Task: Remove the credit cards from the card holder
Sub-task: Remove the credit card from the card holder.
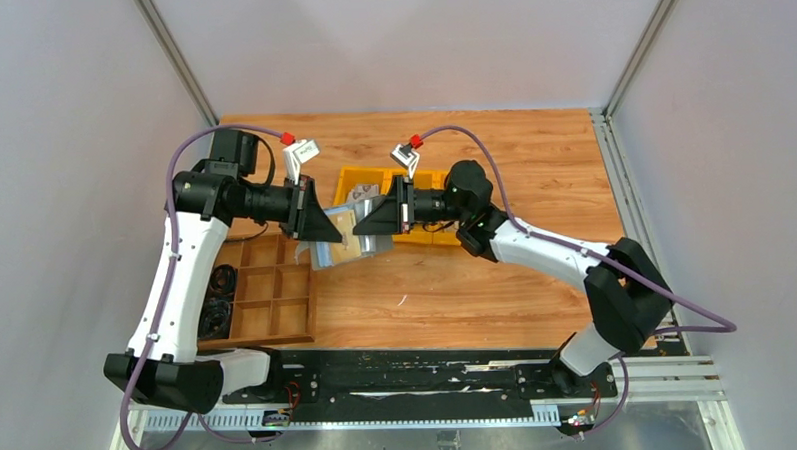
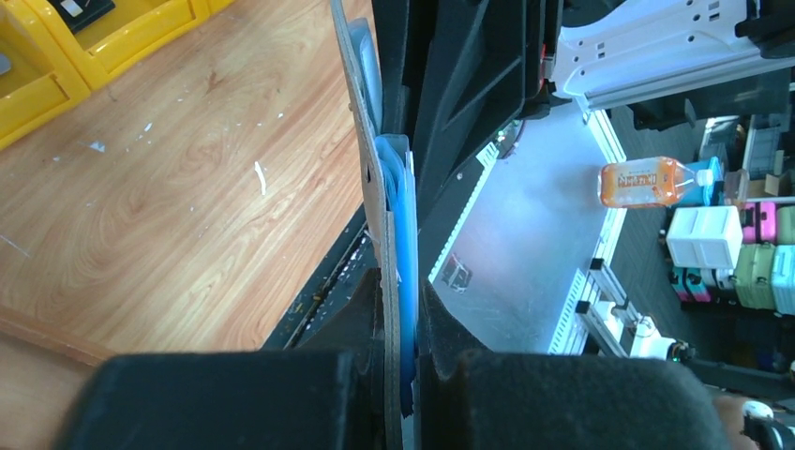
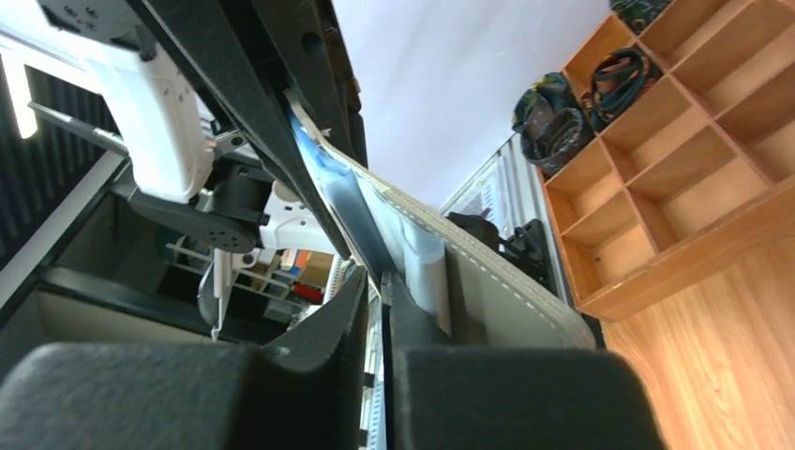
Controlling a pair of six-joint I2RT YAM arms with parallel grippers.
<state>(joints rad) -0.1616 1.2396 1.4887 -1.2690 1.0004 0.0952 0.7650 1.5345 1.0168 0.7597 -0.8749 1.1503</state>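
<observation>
Card holder (image 1: 337,249) raised off the table (image 1: 477,282) between both arms, clamped edge-on in left gripper (image 2: 398,291) to steady it for pulling. Right gripper (image 3: 377,286) at the inner layers, jaws nearly together (gripping a card or not: cannot tell).

Yellow bins (image 1: 365,178) behind and compartment tray (image 1: 277,289) left bound the table's (image 1: 457,293) open middle.

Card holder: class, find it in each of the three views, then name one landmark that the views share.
Top external: card holder at centre, held off the table.
Left wrist: an edge-on vertical strip at centre.
Right wrist: a stitched flap slanting to the lower right.
Shared landmark: the wooden table.
</observation>
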